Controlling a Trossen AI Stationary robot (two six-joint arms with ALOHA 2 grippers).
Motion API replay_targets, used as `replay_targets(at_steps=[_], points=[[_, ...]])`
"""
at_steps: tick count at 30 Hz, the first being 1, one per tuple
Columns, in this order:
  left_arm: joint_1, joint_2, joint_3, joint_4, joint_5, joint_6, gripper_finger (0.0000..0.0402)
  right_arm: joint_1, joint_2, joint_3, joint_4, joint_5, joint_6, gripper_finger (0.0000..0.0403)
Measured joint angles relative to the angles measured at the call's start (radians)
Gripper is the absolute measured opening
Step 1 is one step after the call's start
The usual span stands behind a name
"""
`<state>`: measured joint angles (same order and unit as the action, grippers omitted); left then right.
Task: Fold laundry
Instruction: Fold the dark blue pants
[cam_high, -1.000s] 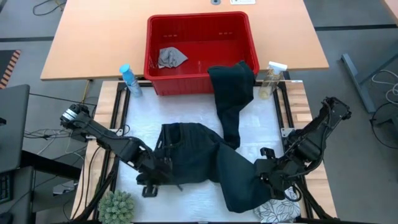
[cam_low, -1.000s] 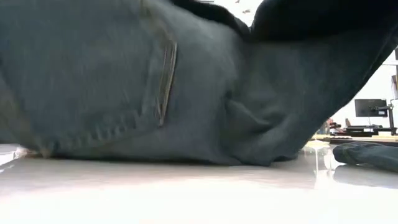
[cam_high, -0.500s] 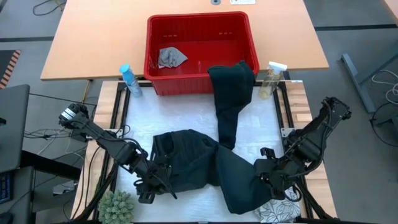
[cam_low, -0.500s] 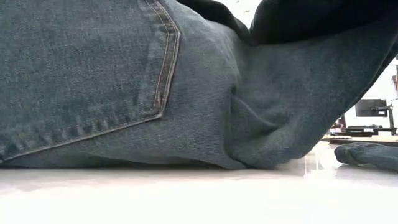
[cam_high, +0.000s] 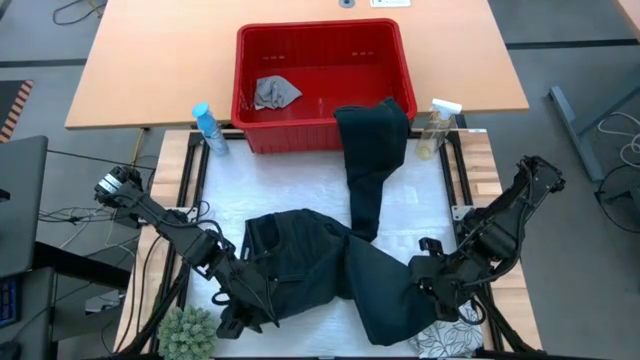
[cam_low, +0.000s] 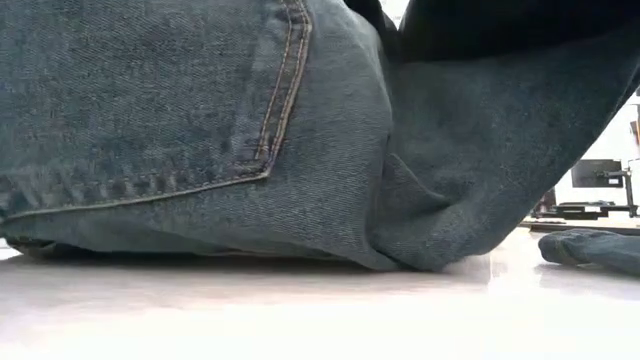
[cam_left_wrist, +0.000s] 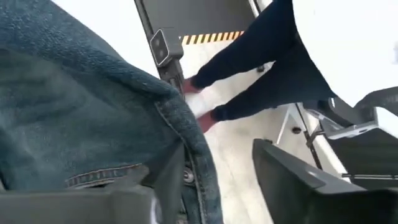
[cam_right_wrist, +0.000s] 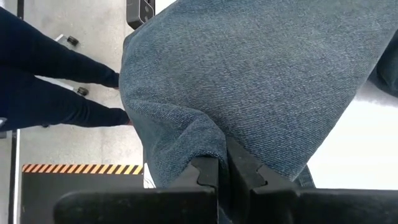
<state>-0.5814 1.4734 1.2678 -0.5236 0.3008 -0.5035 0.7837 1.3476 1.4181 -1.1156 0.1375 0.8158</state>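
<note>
Now the surface (cam_high: 225, 215) carries the jeans (cam_high: 310, 255), bunched at six o'clock, one leg draped over the basket (cam_high: 320, 60) at twelve. Right tool (cam_high: 432, 283) pinches a leg's hem at five o'clock. Left tool (cam_high: 240, 308), at seven, sits at the waistband; its grip I cannot tell.

A red basket (cam_high: 322, 55) sits at the bench's far edge, between a blue bottle (cam_high: 209, 128) and a clear spray bottle (cam_high: 437, 128); a small plant (cam_high: 188, 333) stands at the near left corner.

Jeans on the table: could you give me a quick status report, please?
Left pincer open at the jeans' waistband. Right pincer shut on a leg fold. One leg trails over the red basket rim. Nothing blocking.
</note>
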Motion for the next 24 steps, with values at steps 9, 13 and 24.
replay_targets(at_steps=[9,13,24], points=[[-0.021,0.000,0.000,-0.019,-0.099,-0.032,0.0211,0.001,0.000,0.000,0.002,0.020,0.018,0.0035],[-0.036,0.000,0.000,-0.019,-0.031,-0.032,0.0211,0.001,0.000,0.000,0.002,0.021,0.018,0.0034],[-0.012,-0.071,0.000,-0.275,-0.377,-0.012,0.0210,0.002,0.000,0.000,0.002,0.030,0.042,0.0034]])
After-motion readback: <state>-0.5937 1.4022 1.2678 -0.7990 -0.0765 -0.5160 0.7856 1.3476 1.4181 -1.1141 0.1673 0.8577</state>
